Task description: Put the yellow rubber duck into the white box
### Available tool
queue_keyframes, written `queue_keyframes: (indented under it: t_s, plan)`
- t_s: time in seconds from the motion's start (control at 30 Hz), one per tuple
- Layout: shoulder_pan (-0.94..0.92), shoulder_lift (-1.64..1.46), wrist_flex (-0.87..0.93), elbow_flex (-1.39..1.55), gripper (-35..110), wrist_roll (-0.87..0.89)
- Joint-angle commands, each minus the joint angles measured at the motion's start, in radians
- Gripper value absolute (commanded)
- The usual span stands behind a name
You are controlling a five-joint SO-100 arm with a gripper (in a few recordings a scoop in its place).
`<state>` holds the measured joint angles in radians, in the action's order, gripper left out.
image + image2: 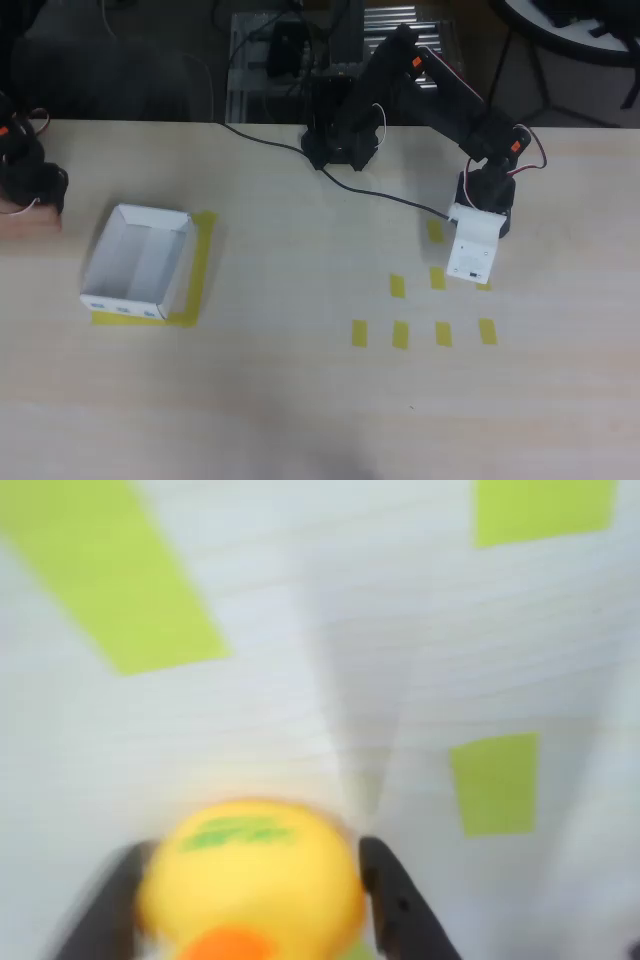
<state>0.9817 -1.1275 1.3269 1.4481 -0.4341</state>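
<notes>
In the wrist view the gripper (250, 900) sits at the bottom of the frame with its 2 dark fingers (392, 900) on either side of the yellow rubber duck (250, 885), still closing around it; the picture is blurred, and a green mark on the duck's top cannot be read, with an orange patch at its lower edge. Beyond it lie 3 yellow tape strips (497, 783) on the pale wood-grain table (300, 700). In the overhead view the black arm (430, 95) reaches to the right of centre, its white wrist housing (472, 250) above more tape strips (443, 334). The white box (140, 258) stands well apart at the left, open, on a yellow tape outline (200, 270), with small blue marks on its lower outer wall, too small to read. Dark equipment and cables fill the top edge behind the table.
</notes>
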Motion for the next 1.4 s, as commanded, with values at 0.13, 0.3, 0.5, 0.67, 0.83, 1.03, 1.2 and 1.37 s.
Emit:
queue_keyframes:
  t_s: [0.13,0.3,0.5,0.67,0.83,1.03,1.2,1.37]
  plan:
    - [-0.009,-0.008,0.015,-0.107,0,0.009]
    - [-0.003,-0.009,0.017,-0.101,0,0.011]
    - [-0.037,-0.121,0.078,-0.175,0,0.058]
    - [-0.156,-0.327,0.175,-0.353,0,0.146]
    - [-0.344,-0.569,0.166,-0.423,0,0.245]
    - [-0.574,-0.867,0.107,-0.267,0,0.255]
    - [-0.816,-1.075,0.094,-0.156,0,0.261]
    - [-1.094,-1.216,0.038,-0.052,0,0.265]
